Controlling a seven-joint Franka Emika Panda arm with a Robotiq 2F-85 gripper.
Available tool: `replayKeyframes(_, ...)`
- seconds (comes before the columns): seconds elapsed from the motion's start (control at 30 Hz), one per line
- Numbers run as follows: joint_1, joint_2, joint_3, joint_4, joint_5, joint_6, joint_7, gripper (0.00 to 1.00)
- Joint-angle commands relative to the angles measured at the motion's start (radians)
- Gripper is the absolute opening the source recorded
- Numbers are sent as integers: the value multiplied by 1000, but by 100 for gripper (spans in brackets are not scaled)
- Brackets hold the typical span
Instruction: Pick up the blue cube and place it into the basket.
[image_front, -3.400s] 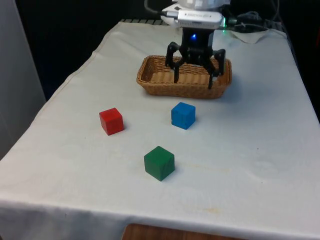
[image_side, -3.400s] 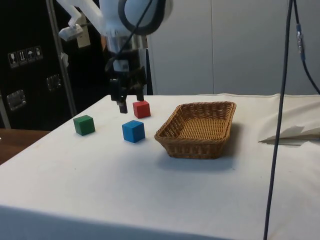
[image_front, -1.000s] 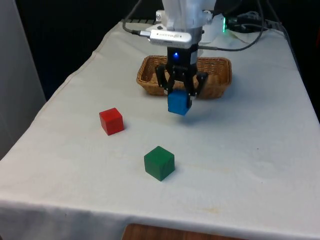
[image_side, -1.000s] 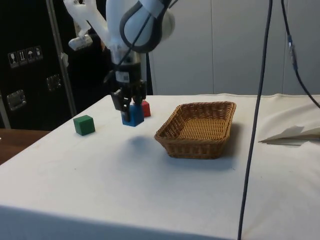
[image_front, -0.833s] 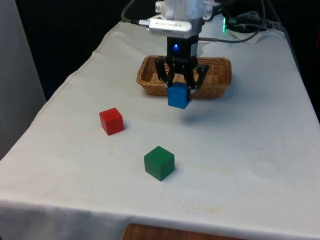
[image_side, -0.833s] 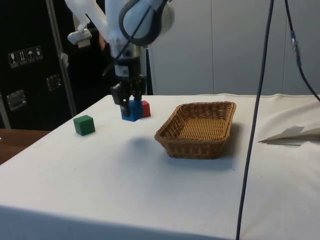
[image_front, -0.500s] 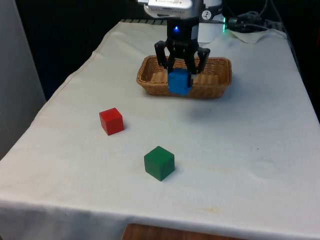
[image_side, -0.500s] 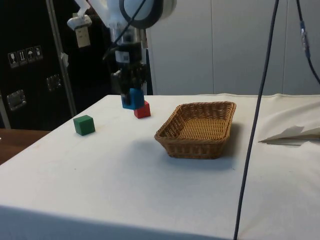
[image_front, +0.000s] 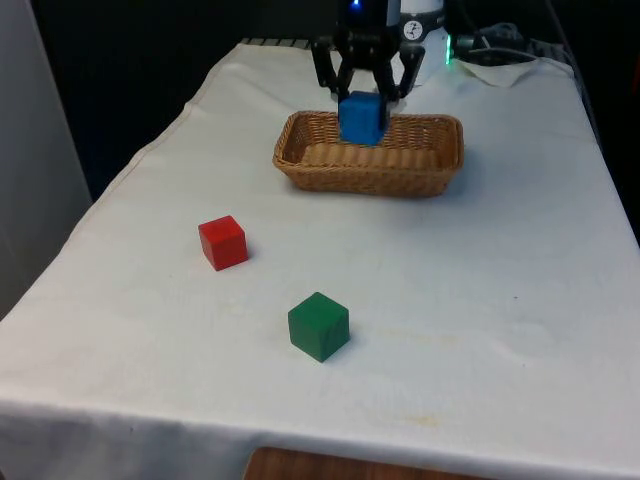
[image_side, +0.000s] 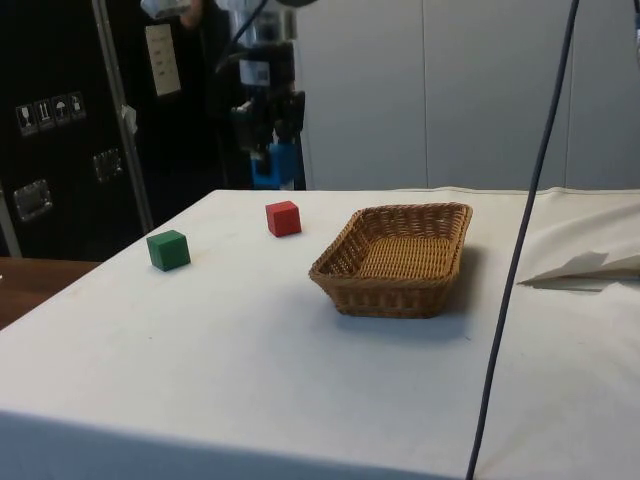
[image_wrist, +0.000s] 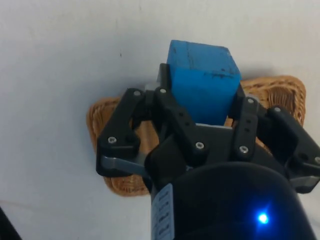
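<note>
While the fingers (image_wrist: 172, 112) clamp the blue cube (image_front: 362, 117) on two opposite flat faces, the gripper (image_front: 362, 100) hangs high above the white cloth (image_front: 480, 300) with its load well off the table! From the wrist you can see the cube (image_wrist: 202, 82) poking out below the fingertips, the basket (image_wrist: 115, 150) showing underneath it. It looks a stiff, light little block, probably not fragile, and flat sides like these are the sensible place to pinch; a grip across the middle seems safest against twisting. Being a cube, it has no long axis to speak of; it hangs roughly square, faces level, perhaps slightly turned. From the side the cube (image_side: 278, 163) rides up beside the dark cabinets, apart from the basket (image_side: 395, 260). Down below, the red cube (image_front: 222, 242) and green cube (image_front: 318, 326) sit untouched, well apart from the basket (image_front: 370, 165).
</note>
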Motion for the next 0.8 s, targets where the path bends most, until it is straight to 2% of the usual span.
replayKeyframes(0.0, -1, -18, 1, -12, 2, -4, -8, 0)
replayKeyframes(0.17, -1, -46, 0, -36, 0, -9, -25, 0)
replayKeyframes(0.4, -3, -102, 0, -107, 8, 3, -56, 0)
replayKeyframes(0.43, -1, -88, -1, -90, 0, -7, -46, 0)
replayKeyframes(0.63, -2, -149, -4, -170, 5, 14, -75, 0)
replayKeyframes(0.7, -2, -161, -5, -188, 4, 18, -78, 0)
replayKeyframes(0.73, -2, -152, -5, -174, 0, 3, -72, 0)
replayKeyframes(0.77, -2, -167, -6, -198, 4, 22, -81, 0)
